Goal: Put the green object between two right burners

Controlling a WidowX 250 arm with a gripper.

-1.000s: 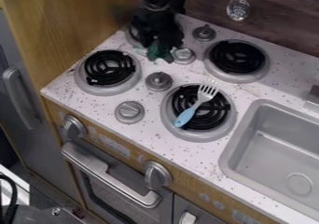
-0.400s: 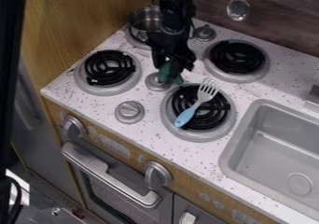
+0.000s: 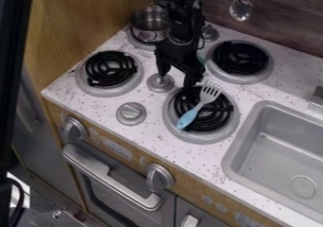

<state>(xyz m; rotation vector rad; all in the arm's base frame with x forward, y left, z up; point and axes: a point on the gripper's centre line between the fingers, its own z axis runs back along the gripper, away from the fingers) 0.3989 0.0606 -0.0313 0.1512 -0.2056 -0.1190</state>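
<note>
Nearest, at the btm: oven door w/ a grey handle (image 3: 110, 176), plus two front knobs (image 3: 159, 178) above it, one nr each end. Then the worktop (image 3: 148, 141), speckled white. Sink (image 3: 284, 150) is set in it, R side. Front R burner (image 3: 221, 122) has a fork (image 3: 199, 108) lying across it, blue handle end twd the front, tines twd the back. Grey knob (image 3: 131, 113) btwn that & the front L burner (image 3: 95, 85); 2nd knob (image 3: 161, 83) a bit farther back.

Tool (image 3: 176, 81) hangs pointing down, nr that 2nd knob & the far edge of the front R burner: wide, fingers spread, nothing btwn the tips. Green object (image 3: 200, 59) mostly hidden behind it; a bit shows just L of the back R burner (image 3: 240, 58). Can't tell its full shape.

Farther: metal pot (image 3: 150, 25) on the back L burner (image 3: 135, 41), knob (image 3: 210, 32) R of it, slotted spoon (image 3: 241, 8) hanging at the wall.
</note>
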